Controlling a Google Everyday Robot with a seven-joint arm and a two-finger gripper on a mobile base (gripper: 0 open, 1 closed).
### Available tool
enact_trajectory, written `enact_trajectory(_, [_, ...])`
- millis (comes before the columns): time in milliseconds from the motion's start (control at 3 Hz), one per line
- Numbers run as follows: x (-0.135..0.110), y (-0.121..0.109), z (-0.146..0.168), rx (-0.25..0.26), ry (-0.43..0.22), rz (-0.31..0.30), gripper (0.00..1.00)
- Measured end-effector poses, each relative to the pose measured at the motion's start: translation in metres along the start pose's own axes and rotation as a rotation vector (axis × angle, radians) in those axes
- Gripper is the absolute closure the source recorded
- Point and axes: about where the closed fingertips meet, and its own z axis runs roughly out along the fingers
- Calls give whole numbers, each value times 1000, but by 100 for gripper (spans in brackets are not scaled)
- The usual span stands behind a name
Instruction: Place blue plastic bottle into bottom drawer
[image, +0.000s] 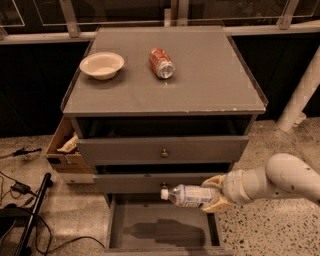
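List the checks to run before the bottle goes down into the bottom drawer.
1. Gripper shut on the blue plastic bottle, in front of the cabinet's lower right: ok.
2. Bottom drawer pulled open: ok.
3. Bottle above the drawer, its shadow on the drawer floor: ok.
4. Bottle lying level, cap to the left: ok.
5. Gap between cap and the middle drawer's knob: cannot tell.
6. Red can and bowl up on the cabinet top, out of the way: ok.
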Motion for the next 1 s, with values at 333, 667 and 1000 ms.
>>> enact_trajectory(333, [20,11,73,-19,-47,-22,100])
enact_trajectory(667, [47,32,145,-72,-18,-54,100])
enact_trajectory(1000, [45,32,151,-75,-22,-60,100])
